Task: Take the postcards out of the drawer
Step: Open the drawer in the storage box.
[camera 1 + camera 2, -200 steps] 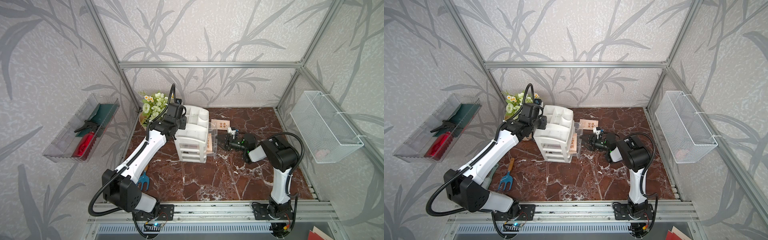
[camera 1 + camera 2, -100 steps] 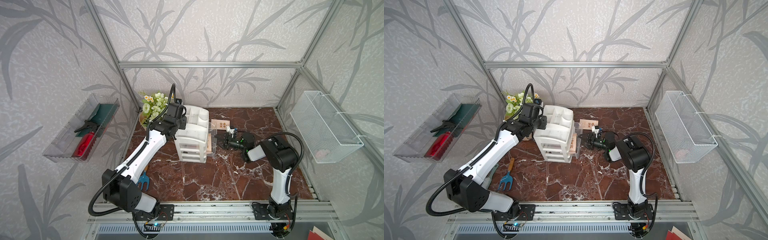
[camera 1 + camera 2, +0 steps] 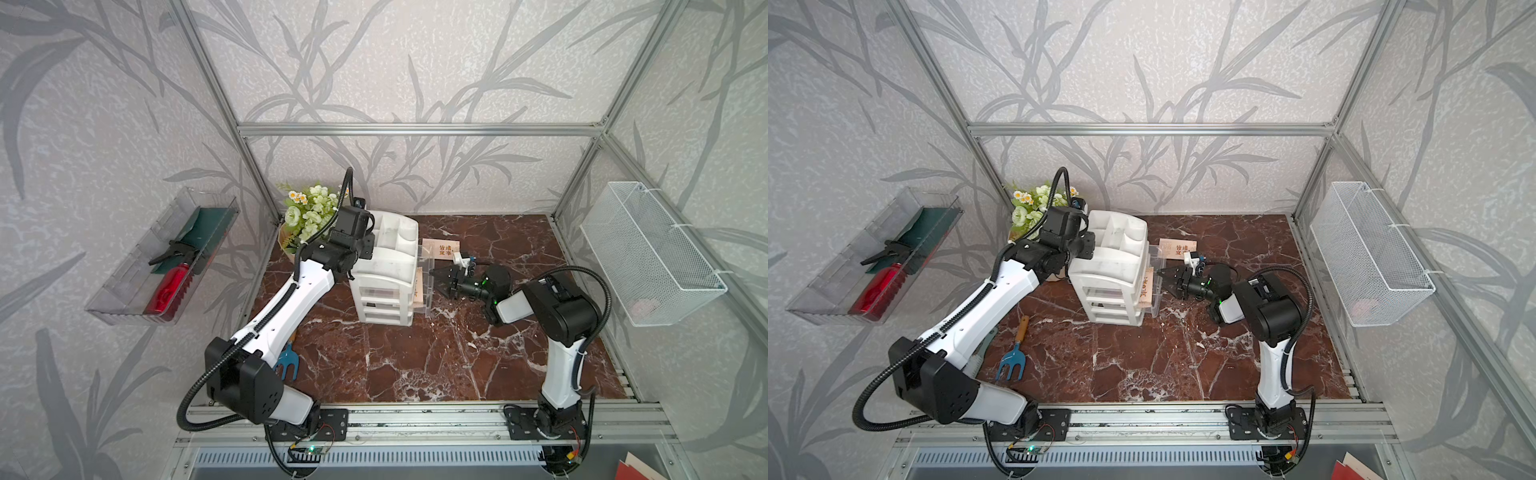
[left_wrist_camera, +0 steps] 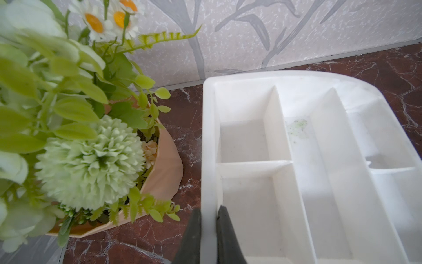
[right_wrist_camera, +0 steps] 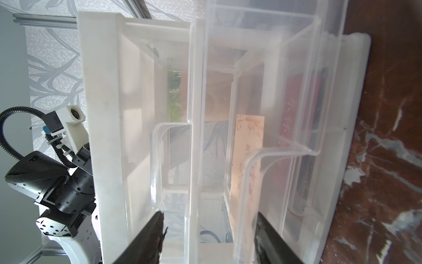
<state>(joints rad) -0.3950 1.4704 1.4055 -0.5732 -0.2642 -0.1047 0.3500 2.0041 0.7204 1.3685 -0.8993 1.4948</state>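
Postcards (image 3: 445, 249) lie in more than one place. One beige card is flat on the table (image 3: 415, 353) near its back edge, just behind the drawer (image 3: 428, 286) and outside it. A second beige card (image 5: 249, 146) sits inside the drawer (its red-brown characters show through the clear plastic), and both top views show it as a pale strip against the organiser (image 3: 386, 270). A red card (image 5: 294, 128) with gold characters also shows through the clear walls, but I cannot tell which tier holds it.

The organiser stands toward the table's back edge, left of the middle, just beside the flowers (image 3: 311, 208) in the back left corner. The drawer juts out of the side that faces the table's right edge.

The right gripper (image 3: 436, 279) points at the drawer front with its jaws spread and nothing pinched. In the right wrist view the drawer's curved handle lip lies between the two fingers (image 5: 157, 233); whether they touch it I cannot tell.

The left gripper (image 4: 209, 209) is pressed together on the organiser's top rim (one finger inside a compartment, one outside).
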